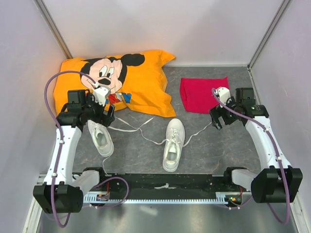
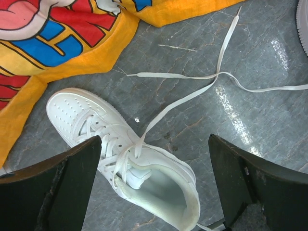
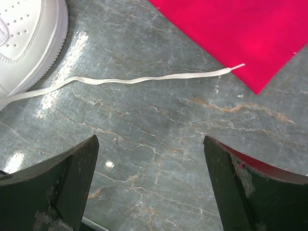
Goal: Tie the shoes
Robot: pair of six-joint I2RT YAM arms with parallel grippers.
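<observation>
Both shoes stand on the grey counter [image 1: 204, 145] with their laces untied. The left shoe [image 1: 100, 137] sits just beside the orange pillow [image 1: 141, 82], toe towards it. Its laces [image 2: 183, 98] trail loose over the counter and one crosses a lace of the right shoe. The left fingers [image 2: 62, 187] hang over this shoe, spread wide and holding nothing. The right shoe [image 1: 174, 144] stands near the middle of the counter. One of its laces [image 3: 144, 79] runs out sideways, its tip reaching the edge of the red cloth [image 3: 240, 29]. The right fingers [image 3: 67, 183] are spread wide too, empty, above bare counter near that lace.
</observation>
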